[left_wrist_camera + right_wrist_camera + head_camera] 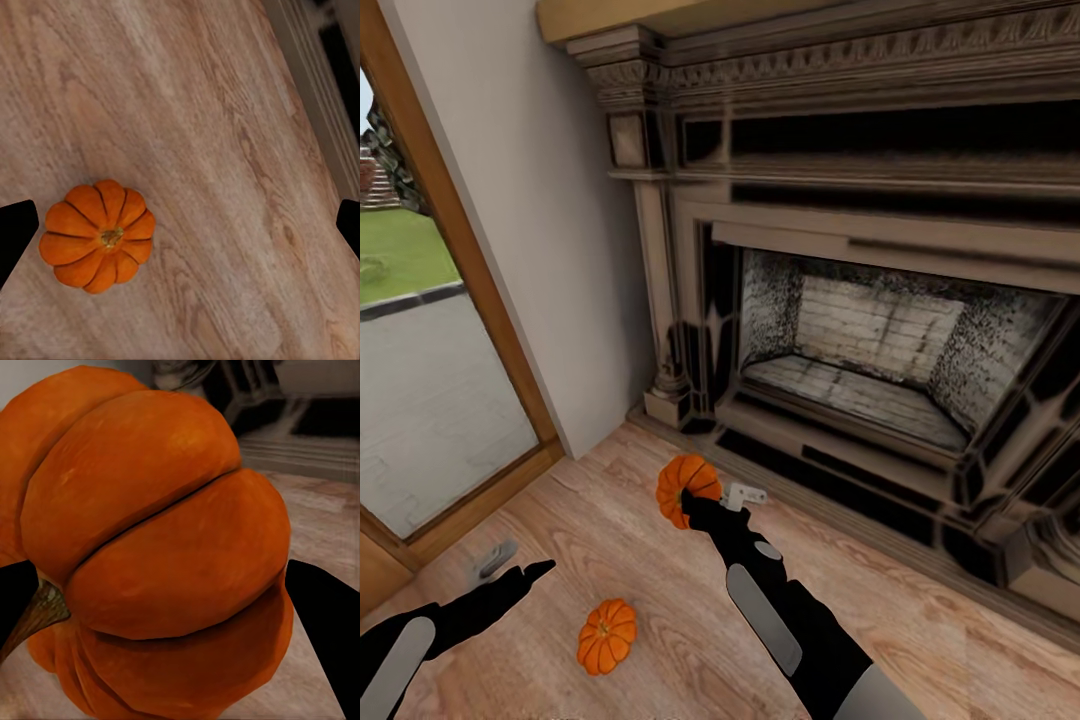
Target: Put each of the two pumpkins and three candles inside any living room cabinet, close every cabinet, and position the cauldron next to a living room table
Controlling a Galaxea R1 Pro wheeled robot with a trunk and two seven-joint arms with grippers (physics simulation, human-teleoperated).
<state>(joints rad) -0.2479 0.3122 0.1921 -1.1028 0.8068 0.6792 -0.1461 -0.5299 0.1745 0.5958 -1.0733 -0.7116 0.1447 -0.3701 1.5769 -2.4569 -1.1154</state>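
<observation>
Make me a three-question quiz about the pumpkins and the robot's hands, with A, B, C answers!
1. Where is the pumpkin that nobody is holding?
A. on the wooden floor
B. inside the fireplace
C. on a table

2. How many pumpkins are there?
A. one
B. two
C. four

3. What is the right gripper doing?
A. hanging open and empty
B. gripping a candle
C. gripping a pumpkin

Answers:
1. A: the loose pumpkin lies on the wooden floor, below the open left gripper.
2. B: the head view shows that one plus the held pumpkin.
3. C: the right gripper has its fingers on either side of the held pumpkin, in front of the fireplace.
</observation>
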